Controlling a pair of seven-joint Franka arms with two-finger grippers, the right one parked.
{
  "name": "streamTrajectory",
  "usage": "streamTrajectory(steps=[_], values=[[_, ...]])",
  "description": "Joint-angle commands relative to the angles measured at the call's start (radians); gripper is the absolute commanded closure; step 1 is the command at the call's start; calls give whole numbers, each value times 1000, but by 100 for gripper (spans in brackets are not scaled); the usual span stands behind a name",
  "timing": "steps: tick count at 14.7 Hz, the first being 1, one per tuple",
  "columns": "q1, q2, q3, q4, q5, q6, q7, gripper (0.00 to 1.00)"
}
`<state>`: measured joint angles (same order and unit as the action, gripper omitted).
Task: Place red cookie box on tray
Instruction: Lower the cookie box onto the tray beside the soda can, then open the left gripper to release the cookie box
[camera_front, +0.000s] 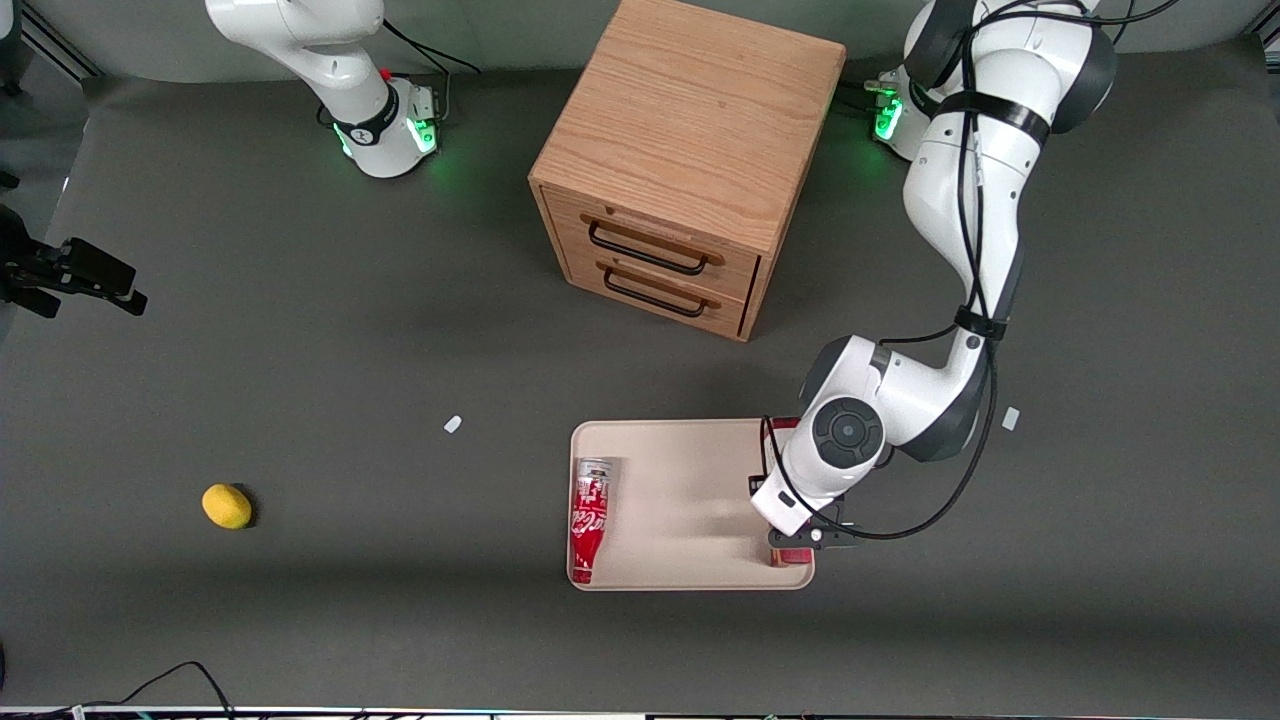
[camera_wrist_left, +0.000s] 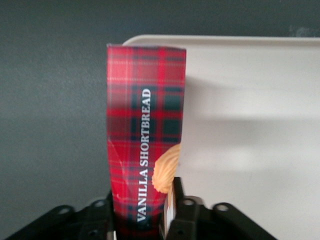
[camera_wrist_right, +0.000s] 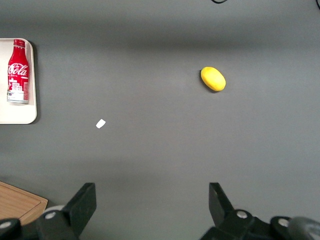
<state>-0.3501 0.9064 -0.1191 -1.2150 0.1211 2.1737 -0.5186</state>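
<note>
My left gripper (camera_front: 802, 542) is shut on the red cookie box (camera_wrist_left: 145, 125), a slim red tartan box marked "vanilla shortbread" with a cookie picture. Its fingers (camera_wrist_left: 178, 196) stand on either side of the box's near end. The gripper is over the beige tray (camera_front: 690, 500) at the edge toward the working arm's end. In the left wrist view the box lies along the tray's (camera_wrist_left: 250, 100) rim, partly over the grey table. In the front view the wrist hides most of the box; only a red bit (camera_front: 795, 555) shows. I cannot tell whether the box touches the tray.
A red-and-white cola bottle (camera_front: 590, 518) lies in the tray at the edge toward the parked arm's end. A wooden two-drawer cabinet (camera_front: 690, 150) stands farther from the front camera. A yellow lemon (camera_front: 227, 506) lies toward the parked arm's end. Small white scraps (camera_front: 453, 424) lie on the mat.
</note>
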Motion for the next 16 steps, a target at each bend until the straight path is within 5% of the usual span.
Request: streamTrajectory(steps=[1, 9, 16], values=[[-15, 0, 16, 15, 17, 9, -21, 0], [0, -75, 16, -12, -9, 9, -23, 0], [88, -328, 13, -188, -87, -11, -14, 0]])
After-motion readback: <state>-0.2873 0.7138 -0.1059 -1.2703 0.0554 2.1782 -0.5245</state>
